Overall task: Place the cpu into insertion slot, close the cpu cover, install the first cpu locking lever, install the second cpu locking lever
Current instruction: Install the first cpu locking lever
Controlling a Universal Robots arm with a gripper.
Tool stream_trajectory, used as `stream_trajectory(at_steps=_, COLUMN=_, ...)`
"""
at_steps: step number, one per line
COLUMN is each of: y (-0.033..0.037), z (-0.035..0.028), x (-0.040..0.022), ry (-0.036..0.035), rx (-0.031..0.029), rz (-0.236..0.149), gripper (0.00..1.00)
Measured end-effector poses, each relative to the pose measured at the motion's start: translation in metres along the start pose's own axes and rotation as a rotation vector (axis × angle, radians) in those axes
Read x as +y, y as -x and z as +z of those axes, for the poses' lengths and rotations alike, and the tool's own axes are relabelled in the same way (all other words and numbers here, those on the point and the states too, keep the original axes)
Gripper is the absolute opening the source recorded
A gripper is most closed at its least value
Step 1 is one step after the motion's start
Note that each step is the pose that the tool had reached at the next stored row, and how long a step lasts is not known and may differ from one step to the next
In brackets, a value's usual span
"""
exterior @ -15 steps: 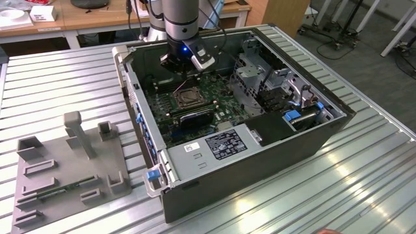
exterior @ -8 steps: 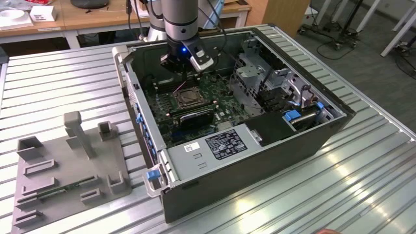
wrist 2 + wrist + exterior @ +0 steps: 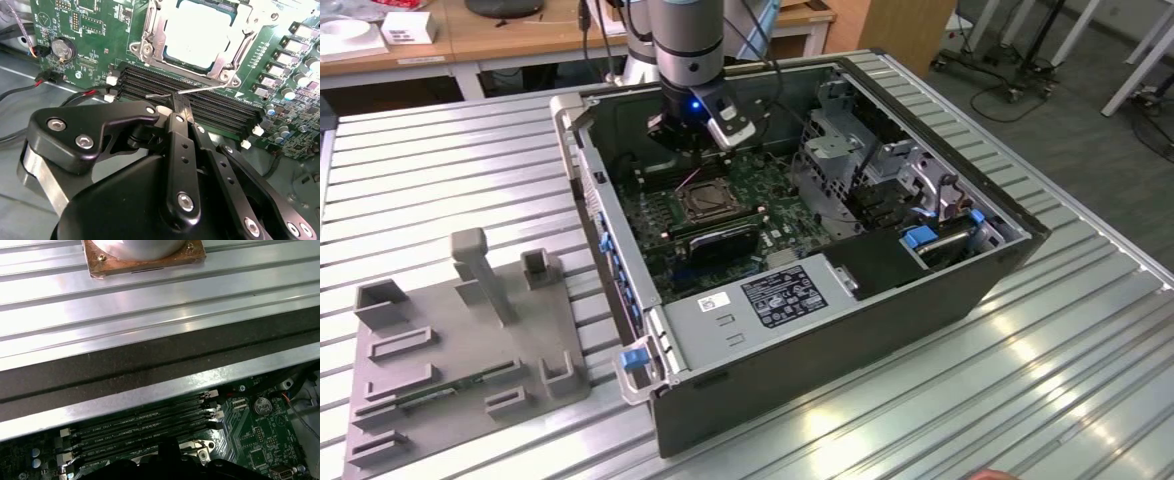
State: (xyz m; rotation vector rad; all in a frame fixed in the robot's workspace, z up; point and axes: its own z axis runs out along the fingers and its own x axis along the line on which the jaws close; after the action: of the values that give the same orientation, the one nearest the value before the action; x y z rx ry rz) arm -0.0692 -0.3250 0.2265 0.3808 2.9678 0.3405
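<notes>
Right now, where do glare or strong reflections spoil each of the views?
Exterior view: overhead light glares off the ribbed table beside the computer case. Second wrist view: the cpu top is washed nearly white, while the end effector looks dark. First wrist view: bright streaks run along the table's ribs.

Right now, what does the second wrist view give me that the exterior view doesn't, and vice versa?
Second wrist view: the claw is shut with its tips at a thin lever. The cover lies flat around the cpu, and there is a coin cell.
Exterior view: the whole case sits on the slatted table with the arm over its open side. A grey fixture is on the exterior view's left.
Both: claw, cpu, green board.
</notes>
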Motion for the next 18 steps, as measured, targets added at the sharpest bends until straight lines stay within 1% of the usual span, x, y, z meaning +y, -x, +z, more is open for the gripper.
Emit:
stream_trajectory(at_steps=5, y=-0.0005, z=0.0013, x=0.0001, ry=0.0001, rx=-0.0001, rz=0.000, gripper=0.10)
stream_trajectory(at_steps=18, y=-0.0013, z=0.0095, x=-0.0019, ry=-0.0002, rx=-0.0006, rz=0.002, gripper=0.10)
